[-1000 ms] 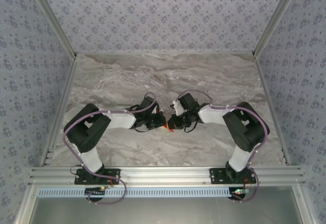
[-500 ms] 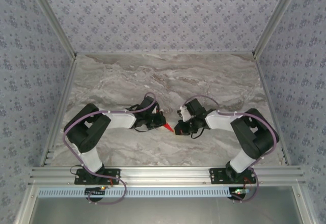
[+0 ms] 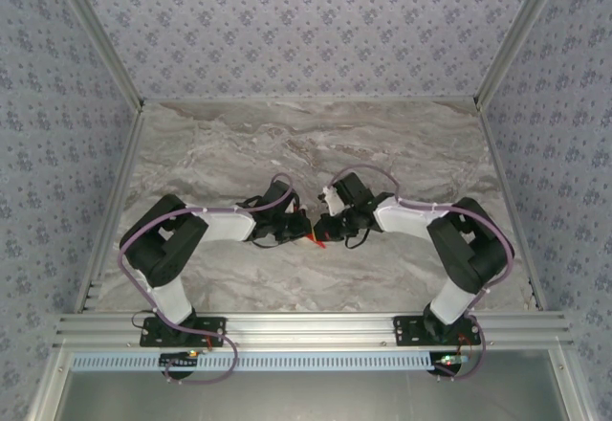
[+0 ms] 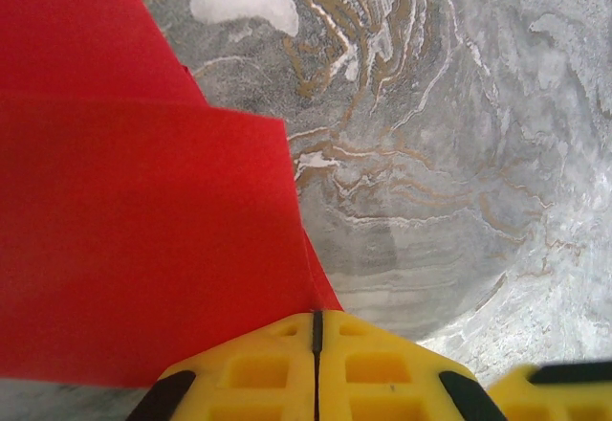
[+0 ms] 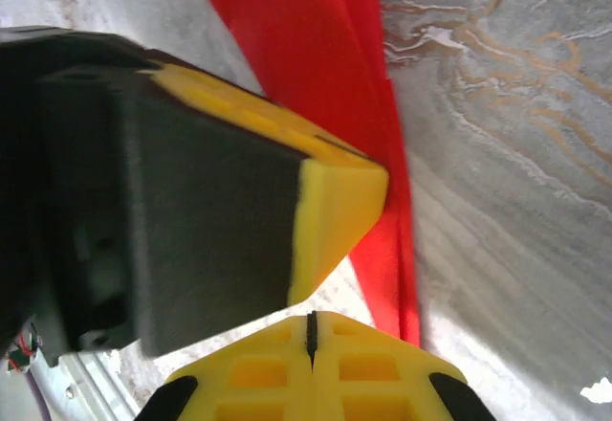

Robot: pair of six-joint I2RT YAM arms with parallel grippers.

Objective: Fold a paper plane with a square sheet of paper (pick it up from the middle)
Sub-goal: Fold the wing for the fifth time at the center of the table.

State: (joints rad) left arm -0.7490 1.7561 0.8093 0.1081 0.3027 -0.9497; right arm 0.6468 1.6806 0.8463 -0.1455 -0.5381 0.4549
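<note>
Top view: both black-and-white arms reach inward and meet low over the middle of the grey-veined marble-pattern table [image 3: 402, 153]. The left gripper [image 3: 304, 229] and the right gripper [image 3: 323, 231] sit tip to tip. A small sliver of the narrow folded strip of thin matte red paper [image 3: 316, 241] pokes out between and just below them, so the red paper is at table centre, in the grippers' reach and not lying flat.

Left wrist view: the left gripper [image 4: 316, 330] has its yellow fingers pressed fully together. A corner of the red paper [image 4: 143, 249] runs right into their seam, so it is pinched there. The paper fans out up-left in at least two overlapping layers, above the marble.

Right wrist view: the right gripper [image 5: 311, 330] is closed, its yellow tips meeting. The red paper [image 5: 296, 48] is a long narrow layered band passing just beside its tips. Can't tell if it nips the paper or only touches it. The left gripper's yellow finger [image 5: 335, 191] lies across the band.

Step, as I judge it: late folding, with the dart shape being creased or handed between grippers. Next move calls for the right gripper to get a sure pinch on the free edge while the left lets go. Thin paper, so it may slip or tear.
</note>
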